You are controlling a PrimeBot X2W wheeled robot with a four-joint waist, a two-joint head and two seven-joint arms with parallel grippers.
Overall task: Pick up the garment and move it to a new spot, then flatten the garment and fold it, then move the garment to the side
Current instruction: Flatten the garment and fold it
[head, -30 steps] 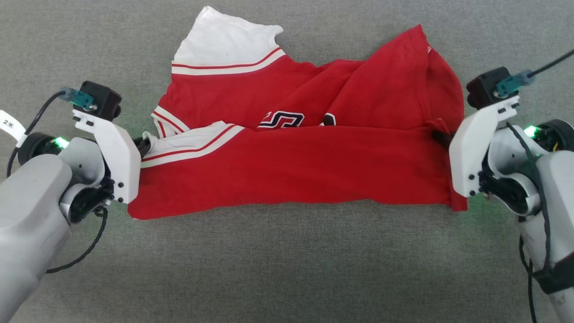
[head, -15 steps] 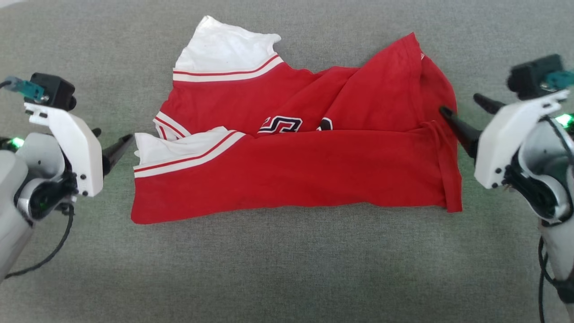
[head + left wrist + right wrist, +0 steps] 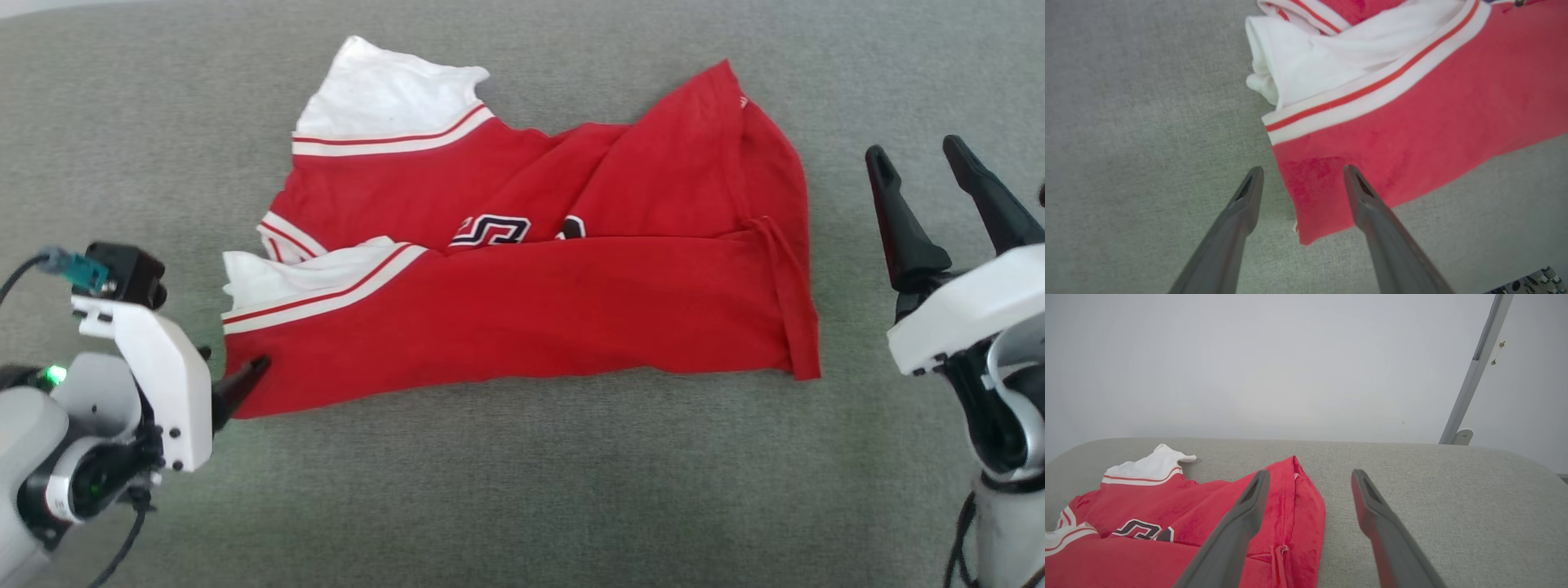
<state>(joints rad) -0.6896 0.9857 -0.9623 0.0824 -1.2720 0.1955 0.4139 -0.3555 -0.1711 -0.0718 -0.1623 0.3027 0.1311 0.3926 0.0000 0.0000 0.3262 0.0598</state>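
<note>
Straddling a garment (image 3: 522, 310) corner, left fingers (image 3: 1372, 212) spread low, right fingers (image 3: 898, 212) spread, pointing forward, beside it.

One garment (image 3: 522, 318) (red); two pincers (image 3: 1302, 168) (image 3: 914, 147)
</note>
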